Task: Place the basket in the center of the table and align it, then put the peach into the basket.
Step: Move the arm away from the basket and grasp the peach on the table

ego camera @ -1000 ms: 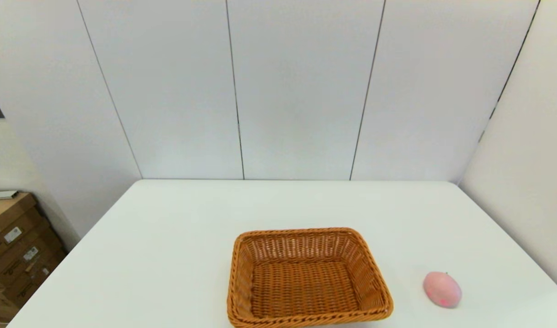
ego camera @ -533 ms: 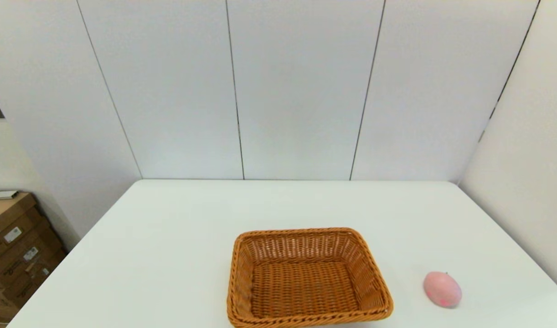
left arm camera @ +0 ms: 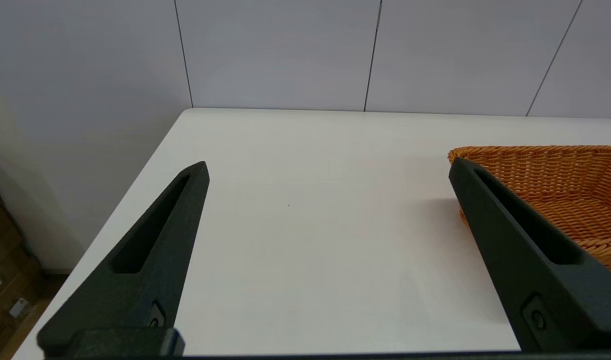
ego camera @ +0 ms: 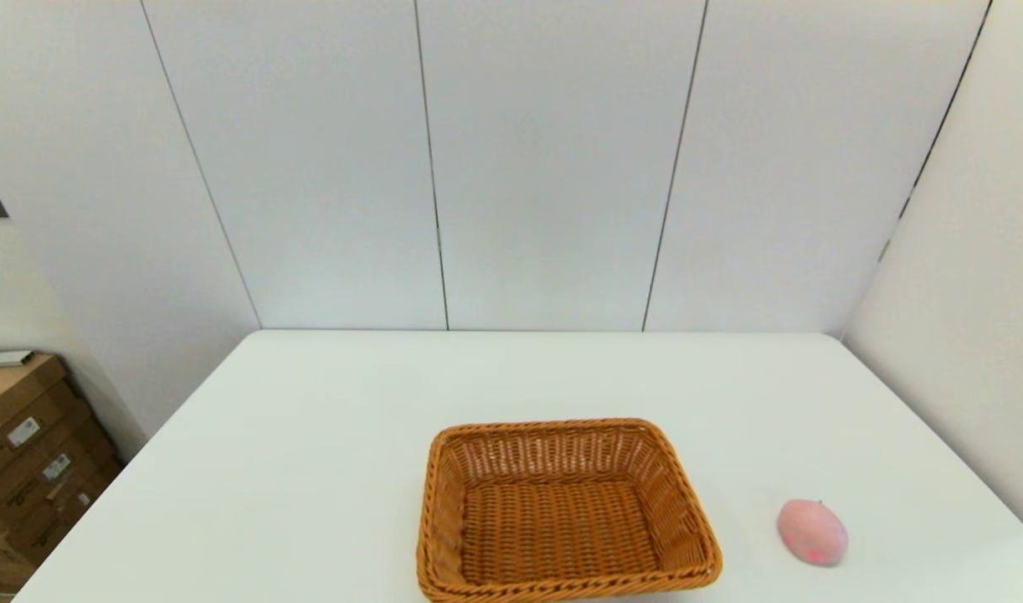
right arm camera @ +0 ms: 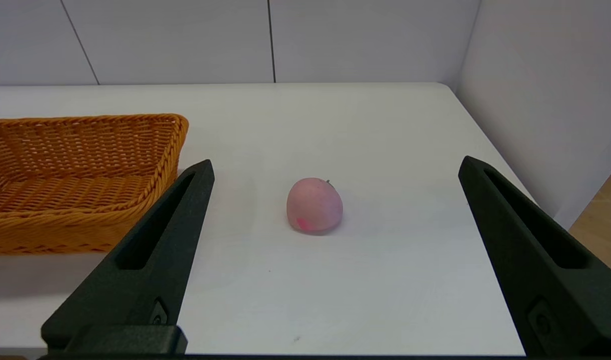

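We noted the basket (ego camera: 567, 511) sitting empty on the table (ego camera: 327, 469), close to the near edge and slightly right of the middle across its width, its sides turned a little off square to the table edges. The peach (ego camera: 812, 533) lay on the bare tabletop well to the right of the basket, not touching it. Neither arm showed in the head view; we judged both parked back at the near edge. Our left gripper (left arm camera: 328, 167) had its fingers spread wide with nothing between them, facing open tabletop with the basket's left wall just beyond one finger. Our right gripper (right arm camera: 335, 162) was likewise spread wide and empty, the peach framed between its fingers but well ahead of them. By our reading nothing was done: the basket wanted shifting farther in and squaring, and the peach was not yet picked.
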You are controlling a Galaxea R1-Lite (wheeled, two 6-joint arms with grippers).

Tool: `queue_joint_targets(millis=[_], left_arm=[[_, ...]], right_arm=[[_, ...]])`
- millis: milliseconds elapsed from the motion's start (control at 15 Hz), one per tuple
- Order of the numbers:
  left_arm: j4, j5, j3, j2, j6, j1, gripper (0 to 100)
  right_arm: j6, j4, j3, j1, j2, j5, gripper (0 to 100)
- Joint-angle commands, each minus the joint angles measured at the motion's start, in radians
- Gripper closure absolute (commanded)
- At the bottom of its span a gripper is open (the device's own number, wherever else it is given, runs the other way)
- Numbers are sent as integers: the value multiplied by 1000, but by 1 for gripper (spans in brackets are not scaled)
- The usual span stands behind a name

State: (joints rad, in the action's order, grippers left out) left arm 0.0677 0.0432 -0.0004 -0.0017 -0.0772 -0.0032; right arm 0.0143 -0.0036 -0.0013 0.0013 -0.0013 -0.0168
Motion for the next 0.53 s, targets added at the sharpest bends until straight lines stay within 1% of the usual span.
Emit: queue_joint_targets(millis=[67,133,200,267,333,467,533], left_arm=[[1,-3,0,0,28,0,0],[-2,-25,0,0,65,0,0],[-48,-46,0,0,148,0,0],[-71,-46,0,0,162,0,0],[-72,-48,0,0,152,0,0],[-68,-51,0,0,56,0,0],[-68,-59,0,0,19,0,0]], right_arm=[[0,-1,1,0,1,0,0],[0,-1,0,0,1,0,0],[0,-1,0,0,1,0,0],[1,-1,0,0,1,0,0],[1,-1,0,0,1,0,0],[-2,-7,-2,0,1,-2,0],[1,1,-37,0,1,9,0]])
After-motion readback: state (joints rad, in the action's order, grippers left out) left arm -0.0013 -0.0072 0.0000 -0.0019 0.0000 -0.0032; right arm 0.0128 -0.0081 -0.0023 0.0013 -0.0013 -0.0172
